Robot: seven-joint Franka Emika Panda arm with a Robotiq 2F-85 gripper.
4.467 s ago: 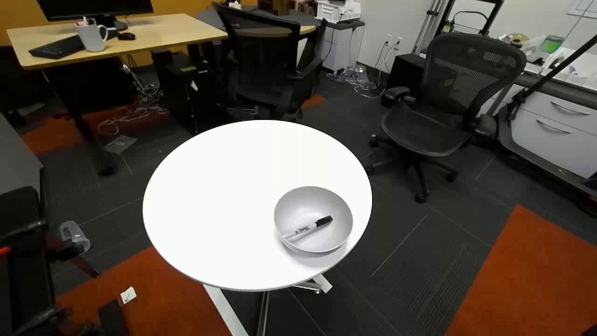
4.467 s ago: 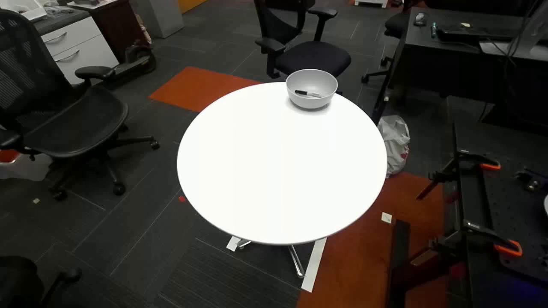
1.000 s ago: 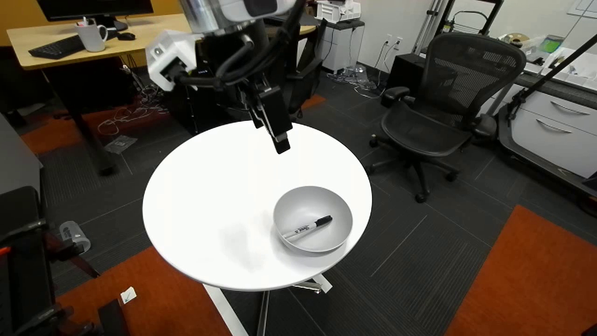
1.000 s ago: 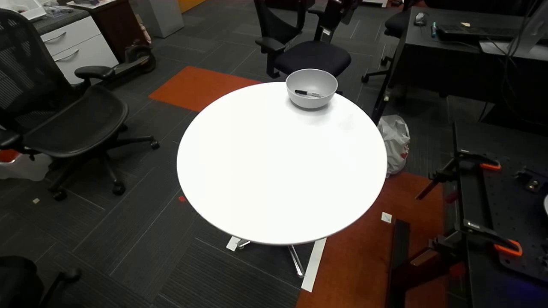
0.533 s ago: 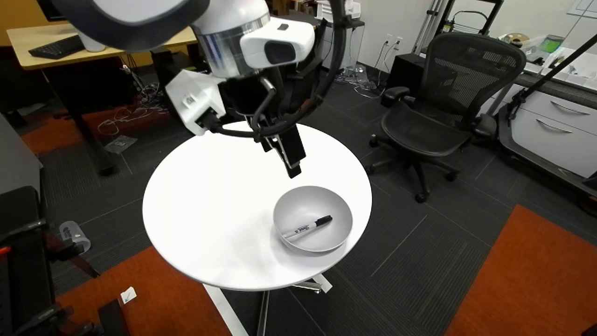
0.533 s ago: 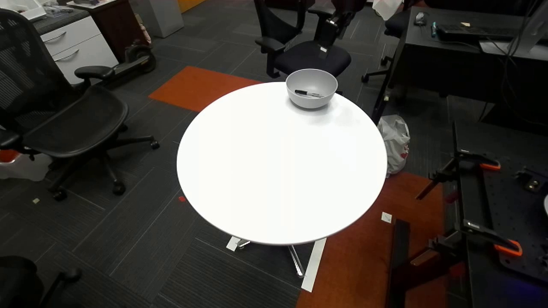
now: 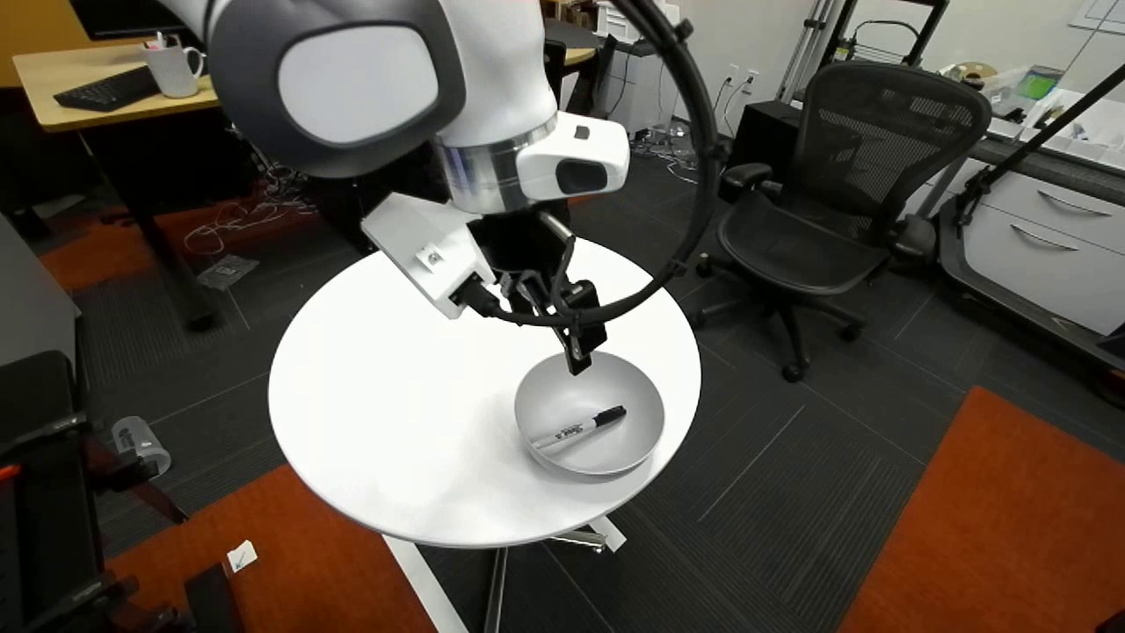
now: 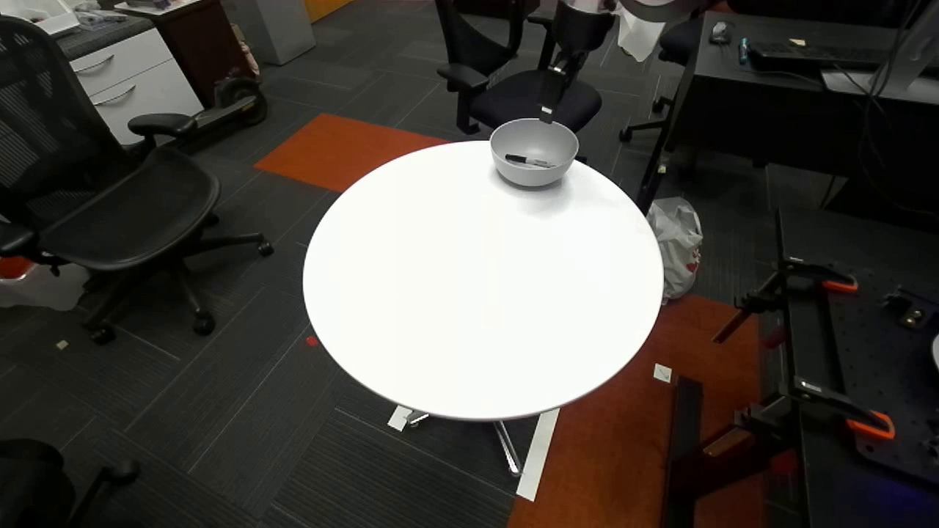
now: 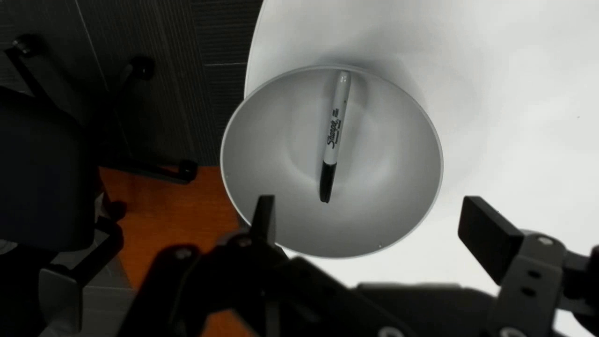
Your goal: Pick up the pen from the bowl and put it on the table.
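Observation:
The pen (image 9: 335, 133) is a marker with a pale grey body and a black cap. It lies inside the light-grey bowl (image 9: 388, 187), leaning on its wall, and shows in both exterior views (image 7: 580, 429) (image 8: 530, 160). The bowl (image 7: 562, 387) stands near the edge of the round white table (image 7: 395, 396). My gripper (image 9: 368, 201) is open and empty, its fingers wide apart. In the wrist view the pen's cap lies ahead of the gap, nearer the left finger. In the exterior views my gripper (image 7: 580, 352) (image 8: 546, 114) is over the bowl's rim, above the pen.
Office chairs (image 7: 844, 176) (image 8: 535, 95) stand around the table. A wooden desk (image 7: 211, 75) with a mug (image 7: 176, 70) is behind. A black bench with clamps (image 8: 843, 352) stands beside the table. The bowl is close to the tabletop's edge.
The arm, out of view at first, has come in over the table. Over the last second my gripper has moved lower and closer to the bowl. The pen and bowl have not moved.

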